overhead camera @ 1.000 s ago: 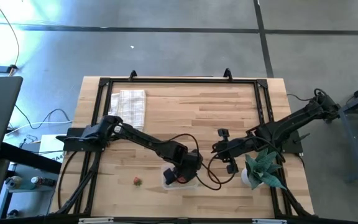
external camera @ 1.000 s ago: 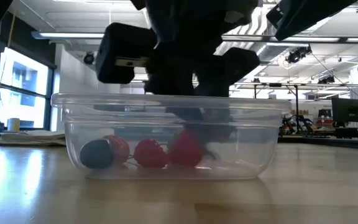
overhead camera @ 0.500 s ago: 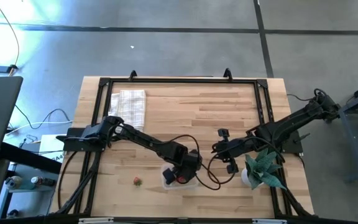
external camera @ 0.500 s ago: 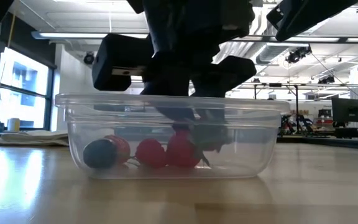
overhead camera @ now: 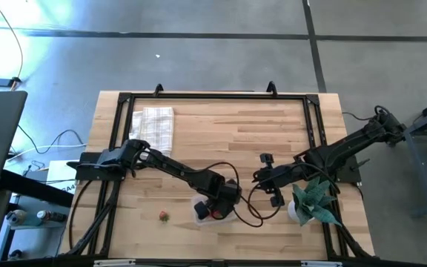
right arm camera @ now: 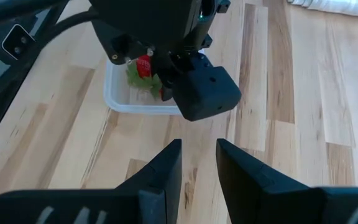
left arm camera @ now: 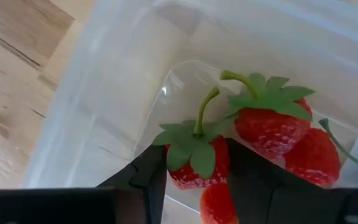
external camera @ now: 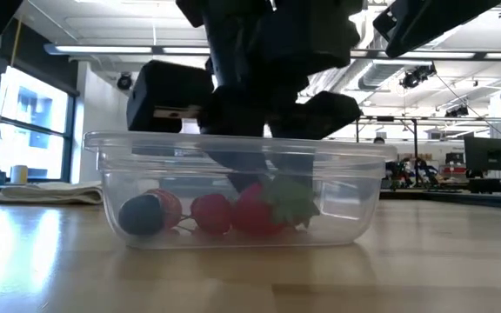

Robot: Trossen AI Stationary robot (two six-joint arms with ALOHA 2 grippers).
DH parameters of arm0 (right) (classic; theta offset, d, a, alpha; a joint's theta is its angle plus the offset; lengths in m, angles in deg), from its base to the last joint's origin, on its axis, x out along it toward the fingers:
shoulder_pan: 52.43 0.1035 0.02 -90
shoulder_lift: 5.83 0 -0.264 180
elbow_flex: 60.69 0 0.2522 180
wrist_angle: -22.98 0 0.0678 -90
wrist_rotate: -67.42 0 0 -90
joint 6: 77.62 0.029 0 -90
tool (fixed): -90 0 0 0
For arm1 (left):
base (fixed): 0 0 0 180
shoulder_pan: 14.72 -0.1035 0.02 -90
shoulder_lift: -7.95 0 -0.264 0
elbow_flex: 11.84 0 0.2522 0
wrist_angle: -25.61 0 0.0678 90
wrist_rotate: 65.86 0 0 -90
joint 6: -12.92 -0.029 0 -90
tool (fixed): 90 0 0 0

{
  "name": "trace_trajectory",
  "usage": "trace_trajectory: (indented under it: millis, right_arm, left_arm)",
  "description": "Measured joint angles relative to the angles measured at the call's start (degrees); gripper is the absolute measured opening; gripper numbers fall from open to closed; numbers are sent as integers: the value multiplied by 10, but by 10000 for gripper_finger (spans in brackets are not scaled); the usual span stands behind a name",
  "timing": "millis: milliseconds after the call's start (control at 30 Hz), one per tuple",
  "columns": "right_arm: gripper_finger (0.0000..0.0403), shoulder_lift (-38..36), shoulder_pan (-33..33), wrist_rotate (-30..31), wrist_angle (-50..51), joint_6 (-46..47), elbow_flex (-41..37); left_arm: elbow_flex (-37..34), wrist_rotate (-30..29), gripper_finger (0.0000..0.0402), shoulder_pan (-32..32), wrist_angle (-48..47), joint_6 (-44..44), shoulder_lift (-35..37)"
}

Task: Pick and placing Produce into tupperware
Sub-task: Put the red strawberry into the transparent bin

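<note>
The clear tupperware [external camera: 346, 209] stands near the table's front edge [overhead camera: 200, 212]. It holds a dark blue berry [external camera: 137, 215] and several red strawberries [left arm camera: 269, 127] lying on its floor. My left gripper [left arm camera: 197, 155] reaches down into it, shut on a red strawberry [left arm camera: 197, 165] with a green top. One more red piece [overhead camera: 163, 216] lies on the table left of the tupperware. My right gripper [right arm camera: 197, 162] is open and empty, hovering right of the tupperware [overhead camera: 269, 182]. My left gripper pinches the strawberry's red body [left arm camera: 180, 175] between its two fingers, just below the green leaves. The fingers come from above, pointing down into the tupperware. The strawberry is down at the tupperware's floor [external camera: 259, 228], tilted, with its green top [external camera: 292, 202] to one side.
A white checked cloth [overhead camera: 156, 124] lies at the far left of the table. A teal spiky potted plant [overhead camera: 313, 196] stands at the right front, close to my right arm. A black frame [overhead camera: 213, 96] runs around the table top.
My left gripper has gone down deeper into the tupperware with the strawberry. The strawberry has come down to the floor beside the other berries and has tipped, so that its green top now shows at the side.
</note>
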Motion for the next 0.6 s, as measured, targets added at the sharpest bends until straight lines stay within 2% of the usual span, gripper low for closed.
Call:
trace_trajectory:
  millis: [200,467,600]
  right_arm:
    - [90,0,0,0,0,0,0]
    - [90,0,0,0,0,0,0]
    - [90,0,0,0,0,0,0]
  left_arm:
    - [1,8,131,0,1,-4,0]
    - [1,12,183,0,1,0,0]
    - [1,11,197,0,1,0,0]
